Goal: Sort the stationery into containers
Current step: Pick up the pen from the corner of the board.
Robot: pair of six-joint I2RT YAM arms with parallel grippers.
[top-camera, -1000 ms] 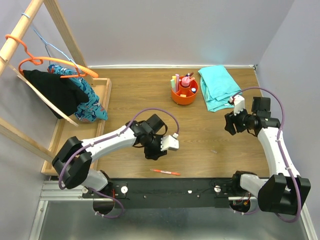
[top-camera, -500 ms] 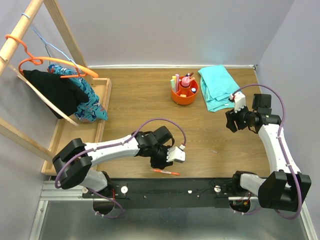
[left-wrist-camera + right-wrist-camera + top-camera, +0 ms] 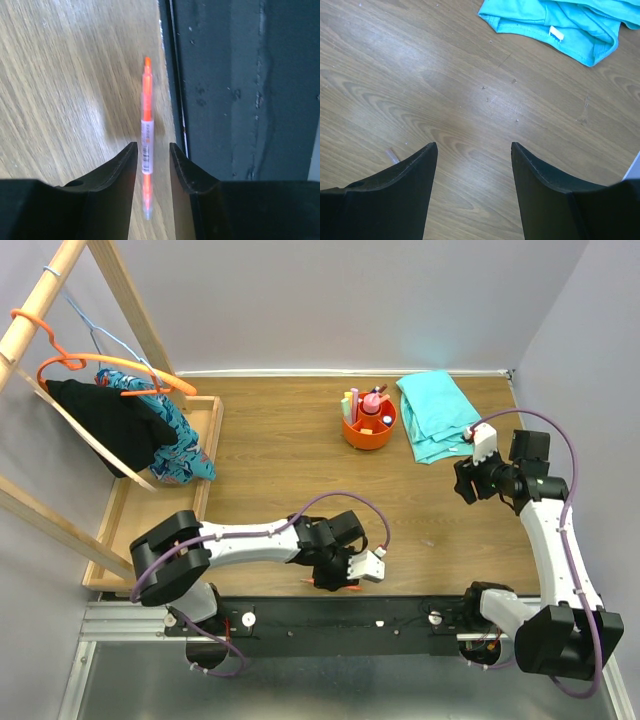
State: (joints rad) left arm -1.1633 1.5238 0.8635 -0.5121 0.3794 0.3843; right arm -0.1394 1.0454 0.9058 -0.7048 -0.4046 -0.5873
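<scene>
An orange pen (image 3: 147, 130) lies on the wooden table along its near edge. My left gripper (image 3: 152, 146) is open and low over it, one finger on each side of the pen, with a small gap to each. In the top view the left gripper (image 3: 335, 575) hides most of the pen. The round orange tub (image 3: 368, 430) stands at the back middle and holds highlighters, a pink bottle and a blue-capped bottle. My right gripper (image 3: 465, 480) is open and empty above bare table at the right, as the right wrist view (image 3: 474, 145) shows.
A teal cloth (image 3: 435, 415) lies right of the tub and shows in the right wrist view (image 3: 555, 20). A wooden tray (image 3: 130, 500) with a rack, hangers and clothes stands at the left. The black base rail (image 3: 240, 90) runs right beside the pen.
My left gripper has moved toward the near edge and to the right, coming down over the orange pen. My right arm has barely moved.
</scene>
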